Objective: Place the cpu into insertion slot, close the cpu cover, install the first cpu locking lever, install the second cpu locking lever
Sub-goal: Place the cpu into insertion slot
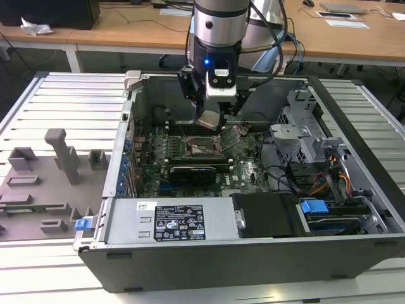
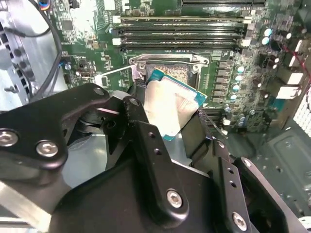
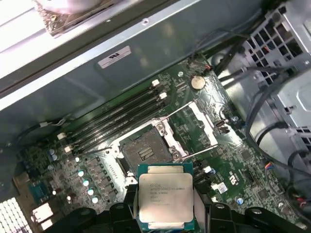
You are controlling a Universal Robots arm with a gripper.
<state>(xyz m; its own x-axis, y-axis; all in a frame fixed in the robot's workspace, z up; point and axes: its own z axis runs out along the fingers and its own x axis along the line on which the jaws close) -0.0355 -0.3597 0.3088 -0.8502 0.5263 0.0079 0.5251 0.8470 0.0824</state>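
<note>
Wooden desks [image 1: 354, 38] stand behind a ribbed metal table [image 1: 63, 101] that bears an open computer case [image 1: 190, 253], its green motherboard [image 1: 247, 171] facing up. The gripper [image 1: 212, 115] is clamped on the cpu [image 3: 165, 196], holding it in the air near the insertion slot [image 3: 146, 151], apart from it. The cpu cover [image 3: 203, 118] stands open on the slot's side toward the exterior view's right

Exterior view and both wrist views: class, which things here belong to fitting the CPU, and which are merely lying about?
Job: cpu, held in the hand; insertion slot, empty; cpu cover, open; locking lever.
Lying about: grey parts tray; coin battery; memory slots; drive cage.
</note>
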